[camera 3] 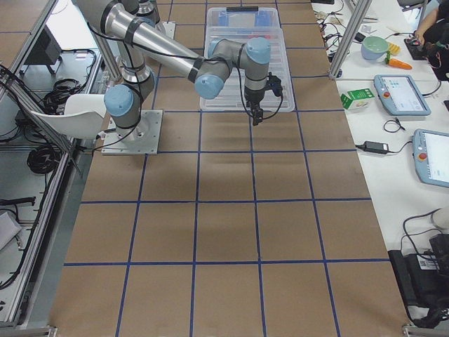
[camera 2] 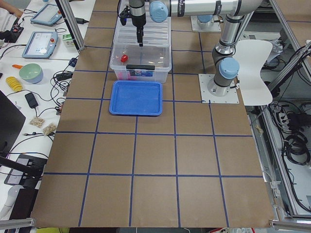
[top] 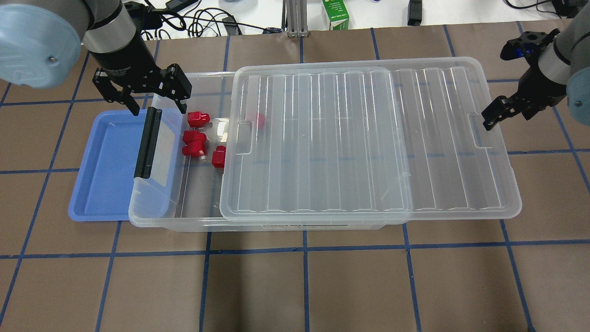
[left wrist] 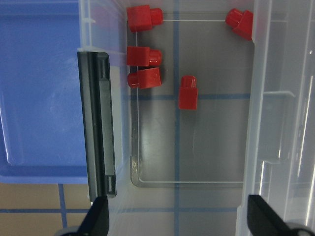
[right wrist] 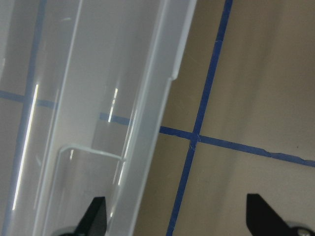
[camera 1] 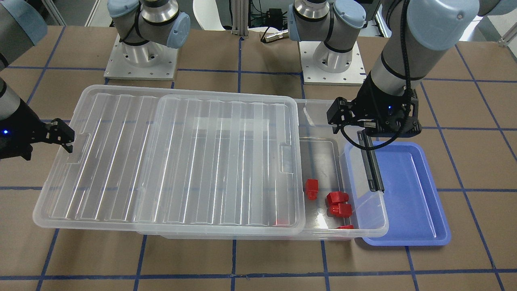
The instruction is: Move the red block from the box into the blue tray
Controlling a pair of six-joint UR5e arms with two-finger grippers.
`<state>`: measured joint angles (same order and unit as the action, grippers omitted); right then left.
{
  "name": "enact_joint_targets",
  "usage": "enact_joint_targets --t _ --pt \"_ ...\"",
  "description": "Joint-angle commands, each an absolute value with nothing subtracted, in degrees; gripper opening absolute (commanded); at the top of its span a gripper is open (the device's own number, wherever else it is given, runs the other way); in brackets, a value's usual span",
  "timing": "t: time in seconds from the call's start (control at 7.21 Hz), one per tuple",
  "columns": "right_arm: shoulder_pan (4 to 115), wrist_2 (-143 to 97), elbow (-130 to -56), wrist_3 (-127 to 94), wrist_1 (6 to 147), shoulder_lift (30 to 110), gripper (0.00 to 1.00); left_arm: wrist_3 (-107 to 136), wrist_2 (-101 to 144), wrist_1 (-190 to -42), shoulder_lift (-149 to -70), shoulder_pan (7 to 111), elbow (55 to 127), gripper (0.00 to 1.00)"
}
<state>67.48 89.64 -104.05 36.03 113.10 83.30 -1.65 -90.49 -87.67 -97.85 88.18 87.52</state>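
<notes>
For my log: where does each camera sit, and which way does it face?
Front-facing: across the table, looking down at the two bases.
Overhead: behind the bases, facing forward; left gripper over the box, right gripper at the lid's end.
Exterior left: table's left end; tray nearest, left arm beyond.
Exterior right: opposite end; right arm nearest.
Left wrist: down on blocks, latch, tray; own fingers below.
Right wrist: down on lid rim; own fingers below.
Overhead and left wrist share the blocks.

A brown table point(top: 350, 286) crossed by blue tape lines point(top: 305, 248) filled the overhead view. A green carton point(top: 335, 14) stood at the top edge, with black cables point(top: 198, 20) at upper left. In the left side view, a white chair point(camera 2: 255, 63) sat at right and a green bowl point(camera 2: 30, 73) at far left.
</notes>
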Motion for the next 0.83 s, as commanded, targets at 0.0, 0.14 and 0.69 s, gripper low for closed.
enact_joint_targets --t 0.0,0.14,0.69 --pt "65.4 89.6 -104.2 38.1 113.0 83.4 1.00 -1.5 -90.4 -81.3 -101.0 88.2 90.6 1.00" --pt "64.6 89.7 -104.2 38.4 113.0 83.3 1.00 -1.6 -90.5 -80.9 -101.6 88.2 92.7 1.00" --pt "62.5 90.0 -104.2 40.6 113.0 83.4 1.00 1.0 -90.1 -72.1 -106.3 88.4 98.3 0.92"
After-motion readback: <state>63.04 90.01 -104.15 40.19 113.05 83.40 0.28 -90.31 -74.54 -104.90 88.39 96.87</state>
